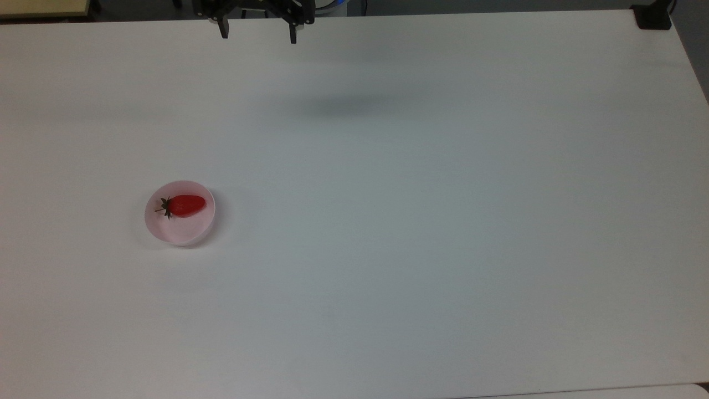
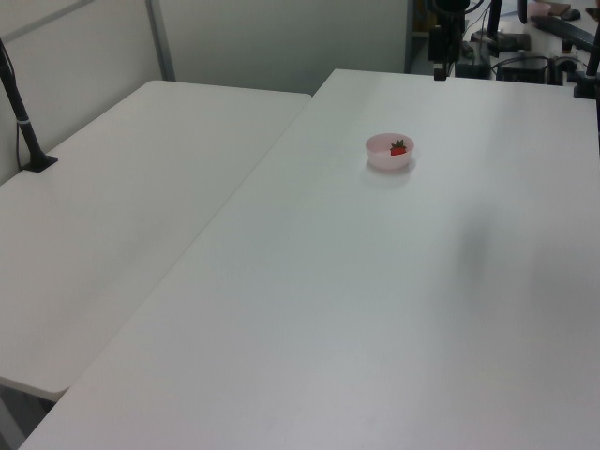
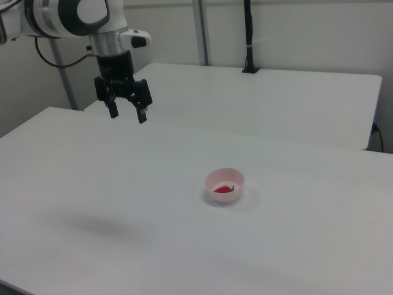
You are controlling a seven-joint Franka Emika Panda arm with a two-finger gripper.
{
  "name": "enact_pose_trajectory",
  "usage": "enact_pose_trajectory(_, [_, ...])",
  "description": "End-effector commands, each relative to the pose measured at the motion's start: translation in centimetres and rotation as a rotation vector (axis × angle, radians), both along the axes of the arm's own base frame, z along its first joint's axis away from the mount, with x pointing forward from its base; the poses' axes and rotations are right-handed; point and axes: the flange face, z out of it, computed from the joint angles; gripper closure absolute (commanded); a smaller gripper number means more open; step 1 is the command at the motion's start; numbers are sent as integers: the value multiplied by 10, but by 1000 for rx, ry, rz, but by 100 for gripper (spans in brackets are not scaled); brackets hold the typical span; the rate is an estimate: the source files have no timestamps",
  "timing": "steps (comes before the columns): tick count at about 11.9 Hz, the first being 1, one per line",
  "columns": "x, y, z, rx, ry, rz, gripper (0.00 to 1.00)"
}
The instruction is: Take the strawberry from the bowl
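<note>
A small red strawberry [image 1: 186, 205] with a dark green stem end lies inside a pale pink bowl [image 1: 166, 228] on the white table, at the top view's left. The same bowl [image 3: 222, 176] with the strawberry [image 3: 225, 190] in it sits near the middle of the right view, and in the left view the bowl [image 2: 382, 159] holds the strawberry [image 2: 398, 148] toward the far side. My gripper [image 3: 128, 115] hangs open high above the table, far from the bowl, with nothing between its fingers. In the top view the gripper [image 1: 258, 32] is at the upper edge.
A second white table [image 2: 122, 197] adjoins at the left view's left. A black post [image 3: 249, 37] stands on that table in the right view. A black clamp [image 1: 653, 16] sits at the table's corner at the top view's upper right.
</note>
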Motion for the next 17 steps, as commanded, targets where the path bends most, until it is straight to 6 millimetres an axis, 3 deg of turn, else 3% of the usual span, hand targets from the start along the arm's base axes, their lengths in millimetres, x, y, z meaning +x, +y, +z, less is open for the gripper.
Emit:
enact_pose_trajectory(1, [-4, -2, 0, -15, 2, -1, 0])
enact_pose_trajectory(8, [-3, -2, 0, -15, 1, 0, 0])
enact_pose_trajectory(13, [13, 3, -23, -12, 14, 28, 0])
enact_pose_trajectory(16, [26, -5, -30, -9, -29, 50, 0])
enact_pose_trajectory(17, [35, -21, -45, -8, -26, 47, 0])
